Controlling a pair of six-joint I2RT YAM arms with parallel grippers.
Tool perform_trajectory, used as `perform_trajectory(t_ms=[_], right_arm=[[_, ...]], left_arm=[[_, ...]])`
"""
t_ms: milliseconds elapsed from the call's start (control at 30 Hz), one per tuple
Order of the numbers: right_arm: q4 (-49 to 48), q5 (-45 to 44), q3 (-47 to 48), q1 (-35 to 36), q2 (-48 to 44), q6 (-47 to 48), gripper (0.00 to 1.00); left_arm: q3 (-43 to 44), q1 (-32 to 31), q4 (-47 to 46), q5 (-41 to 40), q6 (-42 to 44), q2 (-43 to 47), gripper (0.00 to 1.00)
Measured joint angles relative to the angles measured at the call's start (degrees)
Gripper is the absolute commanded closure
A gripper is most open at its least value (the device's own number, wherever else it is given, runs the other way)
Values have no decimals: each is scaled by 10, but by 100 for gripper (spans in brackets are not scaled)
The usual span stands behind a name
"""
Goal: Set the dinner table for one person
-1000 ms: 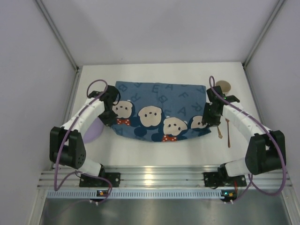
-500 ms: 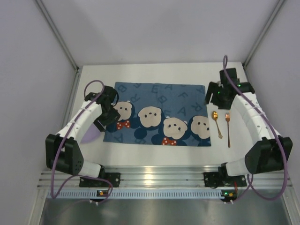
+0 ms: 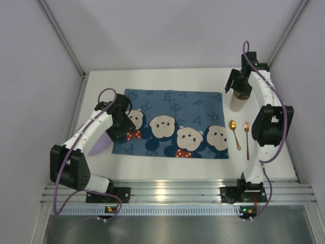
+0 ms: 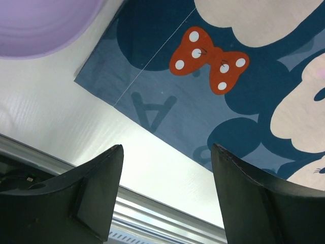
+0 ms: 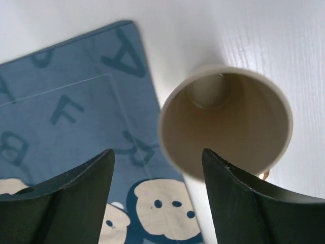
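at the placemat (image 3: 175,109)'s far-right corner, right gripper (image 5: 158,161), wide and empty, now hangs over the cup (image 5: 226,129); left gripper (image 4: 167,155), also wide, has released the flattened placemat. cup likely next.

I see the blue cartoon-mouse placemat (image 3: 172,124) lying flat, with four mouse faces in a row, red dotted bows and dark blue letters. A lavender dish (image 4: 35,25) sits just beside its near left corner. By its far right corner, a tan paper cup (image 5: 226,127) stands upright, mouth open. A gold spoon (image 3: 234,133) and a gold fork (image 3: 247,140) lie side by side along its right edge, the spoon closer to the mat.
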State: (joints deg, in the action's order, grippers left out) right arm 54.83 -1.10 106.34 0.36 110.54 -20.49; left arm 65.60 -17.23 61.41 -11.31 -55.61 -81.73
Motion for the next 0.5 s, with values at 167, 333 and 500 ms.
perform_trajectory(t_ms=[167,333,500], right_arm=[[24,-9,68,-26,97,4,35],[32,-8,99,-24,118,7,88],[42,-37,98,-7,112,21,100]], left_arm=[[-20,0,-6,15,10,4,25],[-31,0,-11,14,19,12,27],[-42,0,-23,17,21,16,29]])
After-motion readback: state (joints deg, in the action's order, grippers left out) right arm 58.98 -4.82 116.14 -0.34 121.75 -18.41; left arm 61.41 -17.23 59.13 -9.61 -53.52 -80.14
